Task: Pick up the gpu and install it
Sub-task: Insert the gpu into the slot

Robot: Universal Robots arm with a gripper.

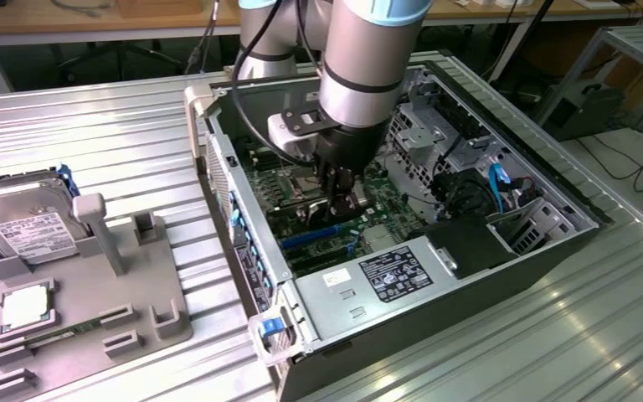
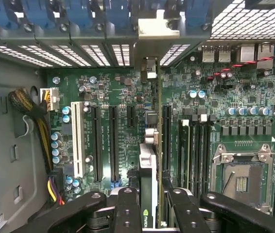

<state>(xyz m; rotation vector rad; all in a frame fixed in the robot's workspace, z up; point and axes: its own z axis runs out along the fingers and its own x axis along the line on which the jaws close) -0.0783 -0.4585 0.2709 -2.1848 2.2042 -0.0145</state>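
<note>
The tool [image 2: 153,213] is clamped on the gpu [image 2: 148,160], holding it edge-on inside the computer case [image 1: 467,327], over the motherboard's [image 2: 103,92] expansion slots. Pick-up looks done. Whether the card is fully seated cannot be told.

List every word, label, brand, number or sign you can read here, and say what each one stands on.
Nothing reads clearly enough to quote.
Small green logo on the edge of the gpu: no letters readable.
White print beside the slots of the motherboard: too small.
Black power supply label: blurred.
White hard drive label: blurred.
</note>
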